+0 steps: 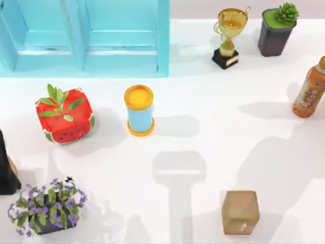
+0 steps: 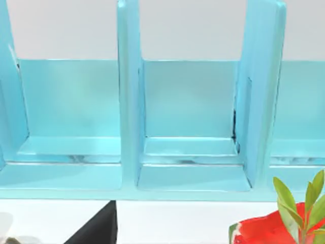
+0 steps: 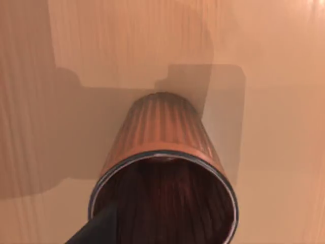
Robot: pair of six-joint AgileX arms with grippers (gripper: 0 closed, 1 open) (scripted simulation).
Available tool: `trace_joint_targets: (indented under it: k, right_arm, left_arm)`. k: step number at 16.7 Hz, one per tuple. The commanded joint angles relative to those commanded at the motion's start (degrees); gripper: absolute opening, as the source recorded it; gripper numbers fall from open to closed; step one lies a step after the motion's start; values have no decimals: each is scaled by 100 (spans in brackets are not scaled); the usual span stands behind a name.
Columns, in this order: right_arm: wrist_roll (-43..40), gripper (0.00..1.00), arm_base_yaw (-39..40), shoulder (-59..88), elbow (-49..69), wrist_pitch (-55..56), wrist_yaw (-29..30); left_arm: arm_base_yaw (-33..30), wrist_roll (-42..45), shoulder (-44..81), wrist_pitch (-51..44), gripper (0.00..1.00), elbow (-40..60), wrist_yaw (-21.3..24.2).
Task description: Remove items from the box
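- A plain black, wedge-shaped piece of the left pincer (image 2: 96, 229) shows, matte and without markings.
- A dark grey, smooth finger (image 3: 99, 226) of the right pincer shows, tapered and bare of screws or cables.

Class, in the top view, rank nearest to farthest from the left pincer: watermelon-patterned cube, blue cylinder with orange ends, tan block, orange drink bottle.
1. Watermelon-patterned cube, left side, closest to the left pincer at the left edge.
2. Blue cylinder with orange ends, centre.
3. Tan cardboard-coloured block, lower right.
4. Orange drink bottle, right edge.
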Motion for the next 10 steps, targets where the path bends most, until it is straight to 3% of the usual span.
trace_joint_targets:
  k: [5, 10]
  right_arm:
    - [90, 100, 100, -6, -815, 796, -7]
    - [110, 100, 112, 2, -924, 923, -1]
  left_arm:
    - [0, 0, 0, 0, 100, 0, 0]
    - [0, 0, 0, 0, 100, 0, 0]
